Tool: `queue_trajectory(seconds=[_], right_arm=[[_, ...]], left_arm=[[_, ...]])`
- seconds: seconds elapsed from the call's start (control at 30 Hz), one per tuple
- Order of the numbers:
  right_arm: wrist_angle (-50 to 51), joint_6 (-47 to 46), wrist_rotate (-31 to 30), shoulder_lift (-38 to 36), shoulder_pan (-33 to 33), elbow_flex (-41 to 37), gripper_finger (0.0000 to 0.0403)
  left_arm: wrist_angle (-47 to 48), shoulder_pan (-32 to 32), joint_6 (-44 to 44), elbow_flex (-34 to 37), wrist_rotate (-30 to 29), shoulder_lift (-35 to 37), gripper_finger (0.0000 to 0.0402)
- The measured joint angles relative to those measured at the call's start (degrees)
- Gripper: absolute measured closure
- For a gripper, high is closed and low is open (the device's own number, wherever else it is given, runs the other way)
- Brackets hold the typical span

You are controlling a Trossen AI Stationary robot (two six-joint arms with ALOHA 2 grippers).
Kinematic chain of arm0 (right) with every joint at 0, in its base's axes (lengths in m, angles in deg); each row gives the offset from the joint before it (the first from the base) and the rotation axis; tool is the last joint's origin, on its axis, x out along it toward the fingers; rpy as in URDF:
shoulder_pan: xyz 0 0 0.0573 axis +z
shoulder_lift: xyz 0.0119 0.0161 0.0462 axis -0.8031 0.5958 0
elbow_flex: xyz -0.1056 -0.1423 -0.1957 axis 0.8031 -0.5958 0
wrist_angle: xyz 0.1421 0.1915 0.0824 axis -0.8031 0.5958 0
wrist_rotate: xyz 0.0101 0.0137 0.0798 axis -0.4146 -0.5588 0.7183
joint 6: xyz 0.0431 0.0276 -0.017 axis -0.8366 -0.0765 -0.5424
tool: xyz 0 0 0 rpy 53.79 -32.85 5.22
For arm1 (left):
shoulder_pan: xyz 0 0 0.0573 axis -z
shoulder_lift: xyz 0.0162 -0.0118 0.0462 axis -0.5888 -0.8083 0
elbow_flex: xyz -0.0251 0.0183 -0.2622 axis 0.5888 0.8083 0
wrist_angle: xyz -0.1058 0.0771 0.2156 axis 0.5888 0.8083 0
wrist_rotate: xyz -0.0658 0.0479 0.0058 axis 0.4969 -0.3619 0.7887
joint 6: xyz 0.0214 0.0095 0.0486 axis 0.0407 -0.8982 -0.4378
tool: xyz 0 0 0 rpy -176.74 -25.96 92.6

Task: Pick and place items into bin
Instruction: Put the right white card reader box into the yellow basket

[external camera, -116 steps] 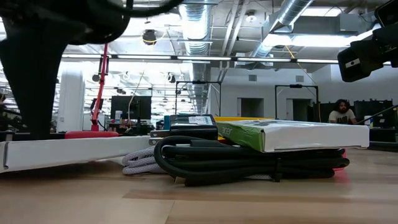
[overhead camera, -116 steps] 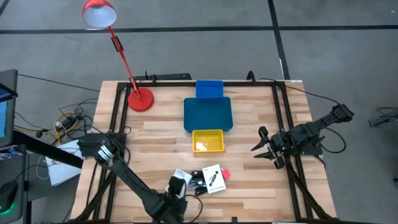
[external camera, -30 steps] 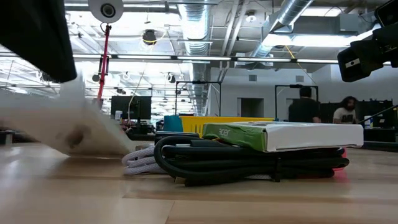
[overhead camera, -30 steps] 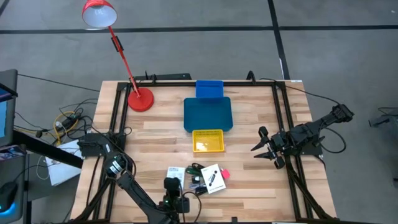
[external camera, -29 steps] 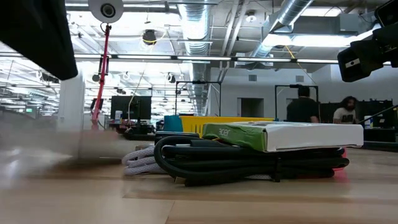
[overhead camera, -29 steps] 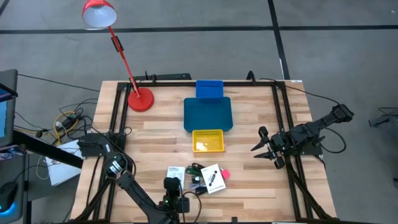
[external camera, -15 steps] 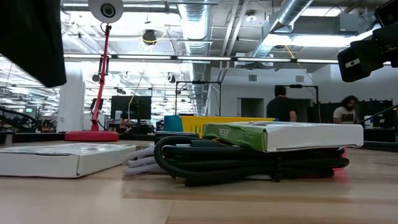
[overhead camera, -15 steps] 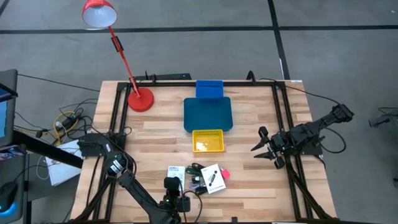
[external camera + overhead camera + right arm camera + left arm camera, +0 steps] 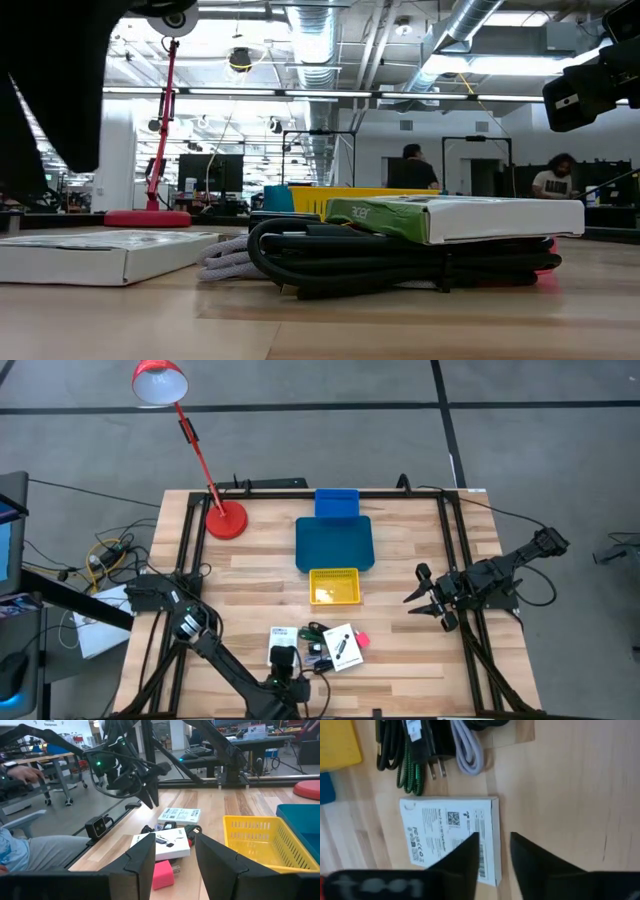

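A flat white printed box [image 9: 450,832] lies flat on the table [image 9: 283,639], left of the pile in the low view [image 9: 100,255]. My left gripper [image 9: 494,840] is open and hovers just above the box's near edge [image 9: 284,658], touching nothing. The pile [image 9: 330,648] holds black cable [image 9: 380,265], a green-and-black braided cable [image 9: 407,770], a pale grey cable [image 9: 467,755], a second white box [image 9: 470,215] on top and a pink-red piece [image 9: 162,874]. My right gripper [image 9: 175,847] is open, waiting over the table's right side [image 9: 425,600].
A yellow basket [image 9: 335,586] stands just beyond the pile, with a blue bin [image 9: 335,543] and a smaller blue bin [image 9: 337,503] farther back. A red desk lamp [image 9: 225,520] stands at the far left. People show in the room behind.
The white printed box, tilted and moving beside the pile a second ago, has come down and now lies flat and still on the table, left of the pile in the low view. My left gripper stays above it, clear of it.
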Motion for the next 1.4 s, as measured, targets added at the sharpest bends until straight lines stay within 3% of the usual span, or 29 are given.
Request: queue_trajectory(seconds=[0.27, 0.57, 0.77, 1.03, 1.4], right_arm=[[0.00, 0.00, -0.02, 0.00, 0.00, -0.02, 0.0269], [0.00, 0.02, -0.01, -0.02, 0.00, -0.02, 0.0268], [0.00, 0.02, -0.02, -0.02, 0.00, -0.02, 0.0270], [0.00, 0.02, -0.02, -0.01, -0.02, -0.01, 0.0270], [0.00, 0.02, -0.02, -0.02, -0.02, 0.00, 0.0270]], left_arm=[[-1.87, -1.28, 0.59, 4.81, 1.61, 0.05, 0.0210], [-8.22, -2.94, 0.27, 12.42, 5.28, 0.79, 0.0205], [-15.92, -3.72, -2.73, 17.37, 8.15, 1.94, 0.0245], [-17.34, -3.58, -0.55, 18.73, 7.41, 2.68, 0.0384], [-17.80, -1.73, 7.72, 18.95, 3.18, 2.55, 0.0400]])
